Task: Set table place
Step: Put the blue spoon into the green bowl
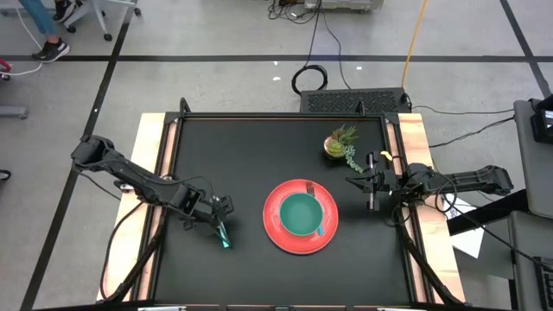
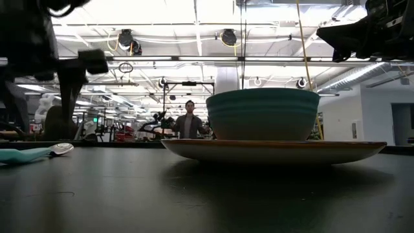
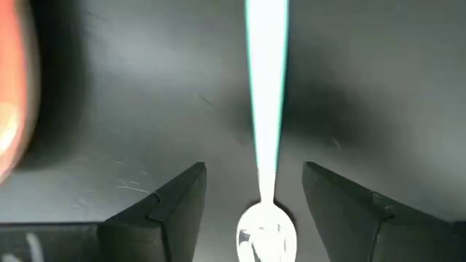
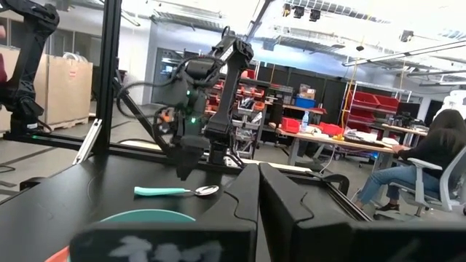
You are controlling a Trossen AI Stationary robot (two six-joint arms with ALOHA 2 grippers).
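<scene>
Spoon (image 3: 266, 138) btwn open left fingers (image 3: 175, 207), untouched

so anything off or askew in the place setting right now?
Nothing spilled or damaged. The bowl sits upright on the plate. The spoon lies flat beside the plate, between the open left claw fingers.

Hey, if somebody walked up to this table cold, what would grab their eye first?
Most likely the red plate near the middle of the black table, with the teal bowl sitting on it. Next, the teal-handled spoon lying flat on the table to the plate's left, with the left hand open right over it. A small potted plant stands toward the far right corner, close to the right hand, which is shut.
</scene>
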